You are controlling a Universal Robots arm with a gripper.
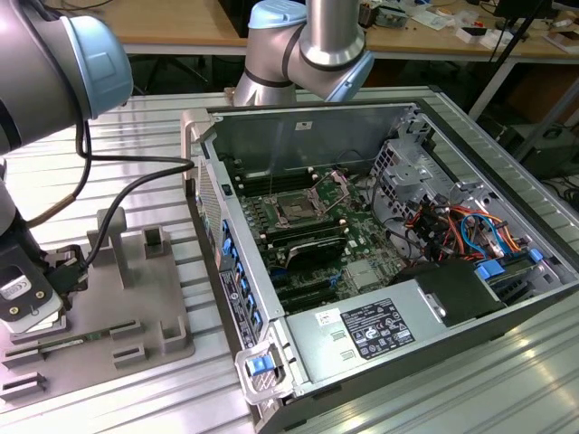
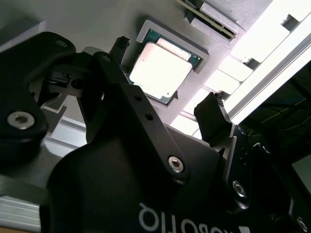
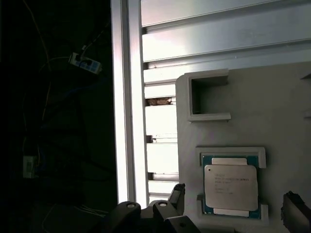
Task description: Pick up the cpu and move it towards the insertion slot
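**Hovering over the cpu [image 3: 231, 187] at the exterior view's left, with the gripper [image 3: 235, 194] spread wide and gripping nothing.**

Straddling the flat square chip with matte black fingers [image 3: 177, 193], one on each side, both standing apart from its edges. Lying flat in a square recessed pocket of the tray [image 1: 154, 298], with a pale brushed-metal lid over a thin green border. Sitting in smooth grey moulded plastic with raised blocky walls, on the ribbed aluminium table [image 1: 452, 398]. Further toward the exterior view's right, standing open just beside the tray: the sheet-metal computer case [image 1: 298, 136]. Lying inside it, well apart from the cpu: the insertion slot [image 1: 297, 210], a dark square socket in a silvery metal frame. Surrounding it with green circuit board [image 1: 353, 235] and flanking it with long black memory slots [image 1: 308, 246].
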